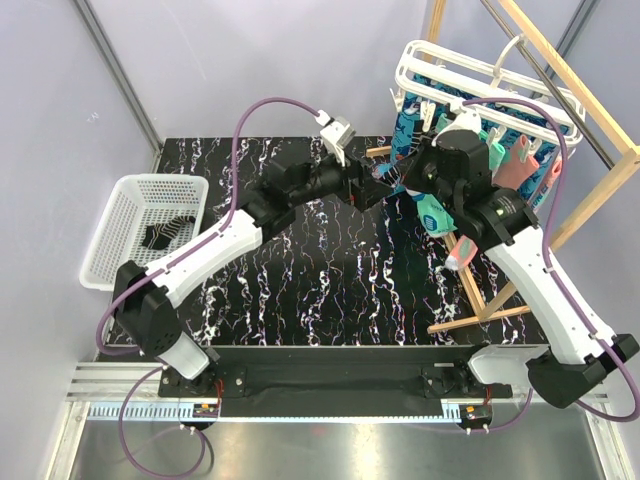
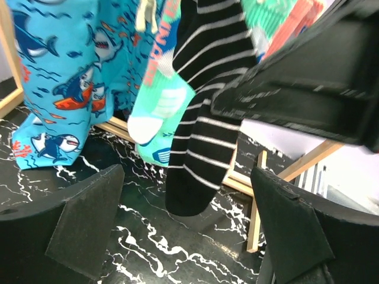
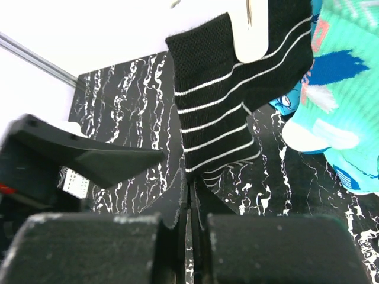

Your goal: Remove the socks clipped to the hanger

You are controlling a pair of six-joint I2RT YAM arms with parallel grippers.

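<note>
The white hanger (image 1: 470, 75) hangs from the wooden frame at the back right, with socks clipped under it. A dark striped sock (image 2: 201, 136) hangs from a white clip (image 3: 251, 29); its toe is free above the table. Beside it hang a mint-green sock (image 2: 160, 112), a blue shark sock (image 2: 65, 77) and a salmon-pink sock (image 1: 515, 170). My left gripper (image 2: 189, 236) is open, just in front of and below the striped sock's toe. My right gripper (image 3: 190, 183) is shut, and the striped sock (image 3: 225, 112) appears pinched at its tips.
A white basket (image 1: 130, 200) at the table's left holds a dark sock (image 1: 165, 232). The light wooden frame (image 1: 590, 120) stands at the right, its base bars (image 2: 254, 201) lying on the black marbled table behind the socks. Both arms meet closely in front of the hanger.
</note>
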